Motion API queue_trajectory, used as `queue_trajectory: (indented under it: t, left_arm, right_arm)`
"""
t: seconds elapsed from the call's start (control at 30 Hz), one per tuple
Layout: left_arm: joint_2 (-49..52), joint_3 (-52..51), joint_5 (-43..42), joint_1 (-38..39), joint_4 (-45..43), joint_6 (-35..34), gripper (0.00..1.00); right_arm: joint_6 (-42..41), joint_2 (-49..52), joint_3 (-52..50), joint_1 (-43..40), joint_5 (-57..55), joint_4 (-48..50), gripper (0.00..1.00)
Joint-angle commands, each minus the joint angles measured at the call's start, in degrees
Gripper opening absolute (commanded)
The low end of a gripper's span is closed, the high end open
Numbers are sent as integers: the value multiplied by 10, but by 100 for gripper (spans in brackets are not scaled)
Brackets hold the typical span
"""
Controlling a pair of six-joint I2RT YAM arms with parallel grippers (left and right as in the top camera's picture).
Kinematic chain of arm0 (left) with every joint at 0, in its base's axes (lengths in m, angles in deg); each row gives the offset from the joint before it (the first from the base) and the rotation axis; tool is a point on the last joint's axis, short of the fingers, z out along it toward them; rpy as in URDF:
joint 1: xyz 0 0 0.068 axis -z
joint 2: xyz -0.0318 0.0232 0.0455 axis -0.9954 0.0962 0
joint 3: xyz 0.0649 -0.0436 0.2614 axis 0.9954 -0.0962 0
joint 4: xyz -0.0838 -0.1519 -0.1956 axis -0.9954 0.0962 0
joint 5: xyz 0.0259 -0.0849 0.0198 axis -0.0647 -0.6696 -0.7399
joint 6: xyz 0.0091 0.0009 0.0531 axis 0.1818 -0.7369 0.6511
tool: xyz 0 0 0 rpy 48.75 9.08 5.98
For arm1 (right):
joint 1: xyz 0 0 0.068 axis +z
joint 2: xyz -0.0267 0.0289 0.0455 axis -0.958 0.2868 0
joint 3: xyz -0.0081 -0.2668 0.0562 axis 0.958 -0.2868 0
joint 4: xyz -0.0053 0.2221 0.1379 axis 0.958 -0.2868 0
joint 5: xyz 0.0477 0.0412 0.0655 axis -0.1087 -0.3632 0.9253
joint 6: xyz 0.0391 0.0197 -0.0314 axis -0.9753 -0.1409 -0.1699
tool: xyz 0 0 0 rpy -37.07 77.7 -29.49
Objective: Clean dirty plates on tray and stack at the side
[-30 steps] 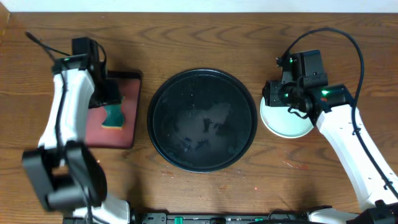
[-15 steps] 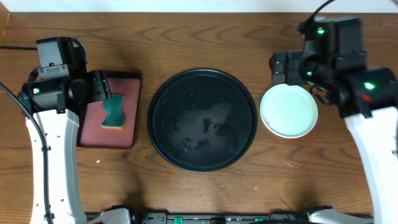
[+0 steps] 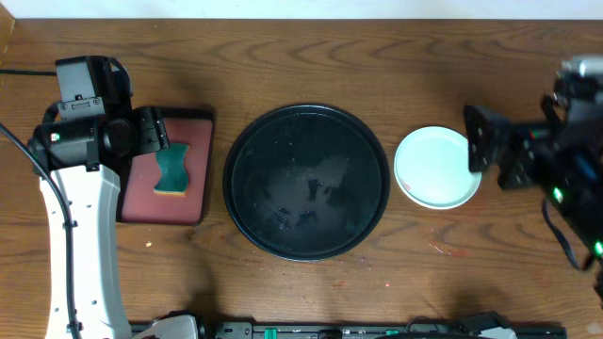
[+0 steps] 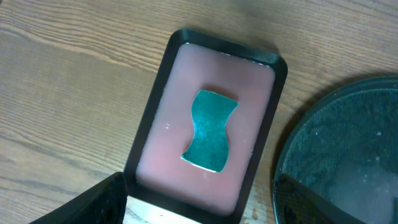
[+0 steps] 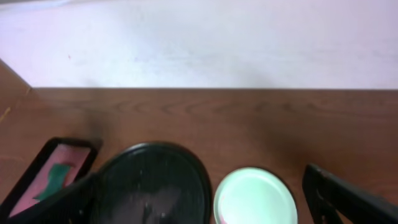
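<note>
The black round tray (image 3: 306, 181) sits mid-table with no plates on it, only wet smears. A mint-blue plate (image 3: 436, 168) lies on the table to its right; I cannot tell if other plates lie under it, and the pale yellow plate is not in sight. My right gripper (image 3: 490, 151) is open and empty, raised just right of the plate. The right wrist view shows the plate (image 5: 255, 196), the tray (image 5: 152, 186) and the open gripper (image 5: 202, 177). My left gripper (image 3: 149, 132) is open and empty above the red tray; the left wrist view shows it (image 4: 199, 186).
A dark-red rectangular tray (image 3: 193, 193) at the left holds a teal sponge (image 3: 172, 169), also in the left wrist view (image 4: 210, 129). The black tray's edge (image 4: 348, 155) lies close to its right. A pale wall (image 5: 199, 43) rises behind the table's far edge.
My right gripper left the plate, rose and swung right, off the plate's rim. My left arm lifted off the sponge earlier and has held still for the last half second.
</note>
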Motion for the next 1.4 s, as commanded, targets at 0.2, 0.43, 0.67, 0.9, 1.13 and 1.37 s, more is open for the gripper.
queue_trajectory:
  t: [0.2,0.43,0.67,0.9,1.13,1.37]
  left_arm:
    - [1,7,-1,-2,1,-9,76]
    - [1,7,-1,-2,1,-9,76]
    - [1,7,-1,-2,1,-9,76]
    - [1,7,-1,-2,1,-9,76]
    - [1,7,-1,-2,1,-9,76]
    - [1,7,-1,-2,1,-9,76]
  right_arm:
    - [5,-19,-3,0,-85,-44,99]
    - [4,-75,-107,-53,-85,-5,99]
    - [6,-225,-339,-95,-48,156,99]
    - [6,-375,-600,-110,-9,354,99]
    - [4,-491,-812,-111,-3,553,99]
    - [4,-580,-928,-115,-4,625,99]
